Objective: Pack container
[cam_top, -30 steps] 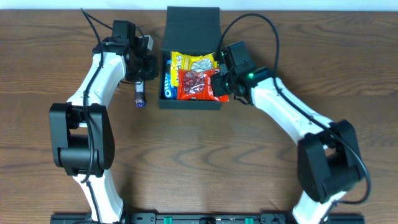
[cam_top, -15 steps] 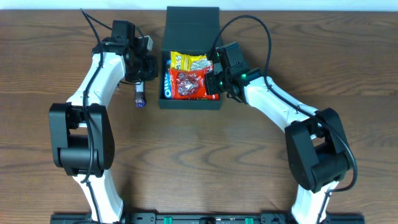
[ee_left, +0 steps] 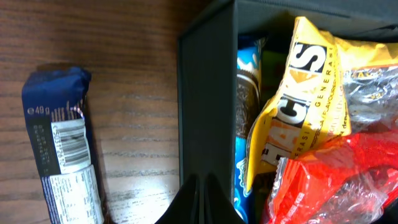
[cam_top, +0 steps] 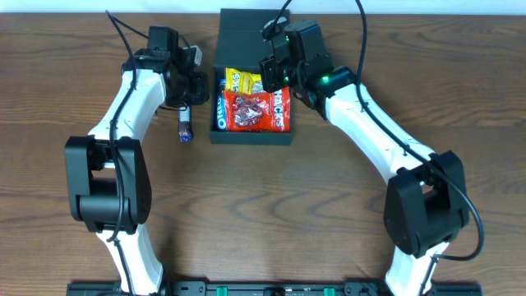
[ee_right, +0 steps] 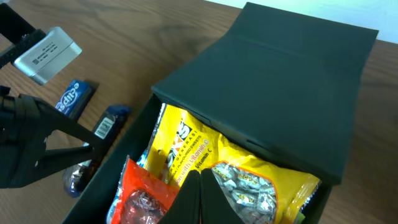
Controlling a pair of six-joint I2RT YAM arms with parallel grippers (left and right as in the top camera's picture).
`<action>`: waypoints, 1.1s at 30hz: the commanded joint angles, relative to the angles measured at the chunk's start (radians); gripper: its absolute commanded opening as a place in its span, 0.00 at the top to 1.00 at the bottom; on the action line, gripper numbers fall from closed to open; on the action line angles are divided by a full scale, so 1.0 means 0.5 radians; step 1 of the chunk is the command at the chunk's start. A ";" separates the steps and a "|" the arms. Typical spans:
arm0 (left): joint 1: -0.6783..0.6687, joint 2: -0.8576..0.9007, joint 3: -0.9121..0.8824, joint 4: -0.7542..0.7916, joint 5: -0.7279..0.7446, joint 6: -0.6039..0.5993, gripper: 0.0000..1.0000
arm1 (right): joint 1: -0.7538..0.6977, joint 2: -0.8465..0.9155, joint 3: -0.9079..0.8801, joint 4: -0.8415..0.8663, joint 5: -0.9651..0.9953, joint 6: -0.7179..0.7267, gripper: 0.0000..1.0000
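On the desk (cam_top: 263, 214), far-centre between the arms, the container (cam_top: 251, 136) stands lid-back with a yellow packet (cam_top: 246, 80), red packet (cam_top: 255, 111) and Oreo pack (cam_top: 220, 111) inside. A blue bar (cam_top: 186, 125) lies outside near its left wall, so packing looks nearly done. Left claw (ee_left: 199, 193) and right claw (ee_right: 199, 186) both show fingers pressed together, empty; the left should part, drop onto the bar and lift it over the wall.

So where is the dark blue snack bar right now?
In the overhead view the dark blue snack bar lies on the wooden table just left of the container, outside it, near the left tool.
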 commanded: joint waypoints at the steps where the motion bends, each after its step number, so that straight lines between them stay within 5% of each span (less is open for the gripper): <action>1: 0.005 0.025 0.018 0.008 0.028 -0.003 0.94 | 0.032 0.111 0.001 -0.002 -0.192 -0.043 0.99; 20: 0.005 0.025 0.018 0.007 0.029 -0.003 0.94 | 0.054 0.345 0.259 -0.539 -0.103 -0.044 0.99; 33: 0.005 0.025 0.018 0.008 0.030 -0.003 0.94 | 0.052 0.546 0.488 -0.385 0.155 -0.117 0.99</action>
